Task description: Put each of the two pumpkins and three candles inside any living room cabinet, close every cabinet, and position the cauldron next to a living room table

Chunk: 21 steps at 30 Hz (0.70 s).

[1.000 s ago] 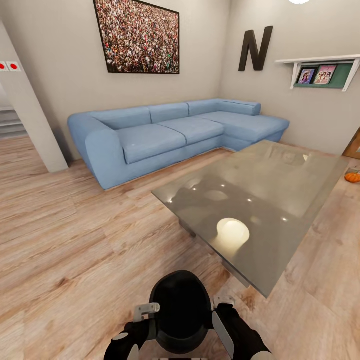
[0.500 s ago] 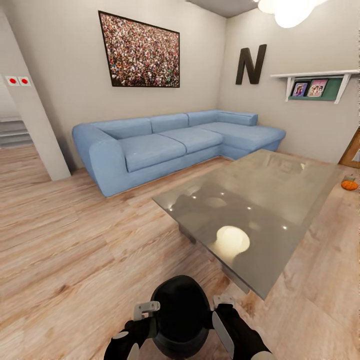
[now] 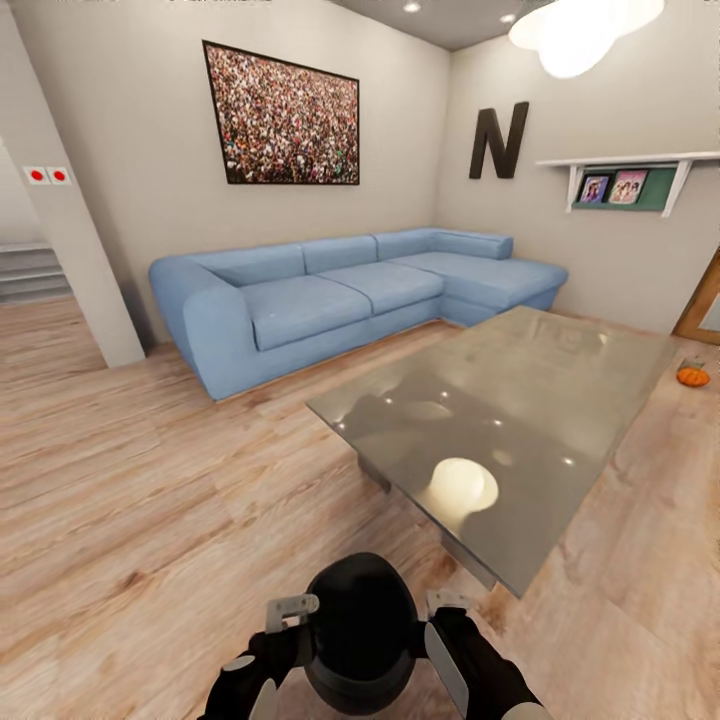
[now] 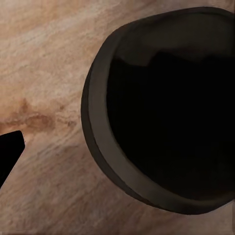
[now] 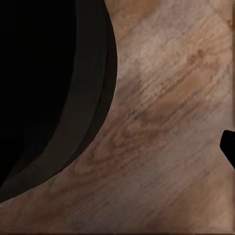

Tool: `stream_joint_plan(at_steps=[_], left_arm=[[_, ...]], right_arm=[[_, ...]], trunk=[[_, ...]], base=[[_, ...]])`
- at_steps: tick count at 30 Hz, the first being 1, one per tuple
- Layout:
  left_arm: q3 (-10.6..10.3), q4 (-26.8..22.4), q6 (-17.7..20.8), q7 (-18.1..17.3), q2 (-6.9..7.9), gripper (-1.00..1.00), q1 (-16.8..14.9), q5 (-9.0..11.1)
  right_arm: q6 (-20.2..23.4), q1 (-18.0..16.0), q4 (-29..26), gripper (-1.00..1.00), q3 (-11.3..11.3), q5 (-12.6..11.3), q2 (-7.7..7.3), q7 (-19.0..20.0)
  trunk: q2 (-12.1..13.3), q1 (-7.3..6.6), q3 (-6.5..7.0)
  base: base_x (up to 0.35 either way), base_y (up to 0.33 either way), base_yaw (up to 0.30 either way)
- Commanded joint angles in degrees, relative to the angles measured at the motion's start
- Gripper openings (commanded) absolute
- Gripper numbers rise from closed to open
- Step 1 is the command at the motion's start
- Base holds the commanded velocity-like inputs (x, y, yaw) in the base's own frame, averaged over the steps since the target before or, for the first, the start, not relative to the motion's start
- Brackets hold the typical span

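Note:
A black round cauldron (image 3: 362, 630) sits low in front of me over the wood floor, with my left gripper (image 3: 290, 612) at one side and my right gripper (image 3: 447, 604) at the other. Both grippers are open. In the wrist views the cauldron's dark mouth (image 4: 166, 107) (image 5: 44, 88) lies beside one black finger (image 4: 9, 152) and another finger (image 5: 228, 147), each near its frame's edge. The grey glossy table (image 3: 520, 400) stands just ahead to the right. One orange pumpkin (image 3: 692, 376) rests on the floor past the table's far right side. Candles and cabinet are out of view.
A blue corner sofa (image 3: 340, 290) runs along the back walls behind the table. A white wall pillar (image 3: 70, 250) stands at the left with stairs behind it. A wooden door (image 3: 705, 305) is at the right edge. Open wood floor spreads left of the table.
The whole view has tilted upward, showing more ceiling and lamp; that is the camera moving. The cauldron stays between my two grippers.

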Motion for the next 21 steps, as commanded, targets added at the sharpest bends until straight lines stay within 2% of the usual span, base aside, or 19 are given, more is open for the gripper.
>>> stream_joint_plan(at_steps=[1, 8, 15, 21], left_arm=[[0.0, -0.1, 0.1, 0.0, -0.01, 1.00, 0.0, 0.0], [0.1, -0.5, 0.3, 1.9, -0.03, 1.00, 0.0, 0.1], [0.1, -0.8, 1.3, 2.1, 0.04, 1.00, 0.0, 0.1], [0.2, -1.7, 2.6, 2.1, 0.06, 1.00, 0.0, 0.1]], right_arm=[[0.0, 0.0, 0.0, 1.00, 0.0, 0.0, 0.00, 0.0], [0.1, 0.0, 0.2, 1.00, -0.1, -0.1, 0.00, 0.0], [0.2, 0.0, 0.2, 1.00, -0.2, -0.1, 0.00, 0.1], [0.3, 0.0, 0.2, 1.00, -0.2, -0.1, 0.00, 1.0]], trunk=[[0.4, -0.23, 0.18], [3.2, -1.76, 1.44], [6.0, -3.30, 2.70], [8.4, -4.62, 3.77]], base=[[-0.145, 0.006, 0.000], [-0.147, 0.028, 0.000], [-0.175, 0.042, 0.000], [-0.060, 0.013, 0.000]])
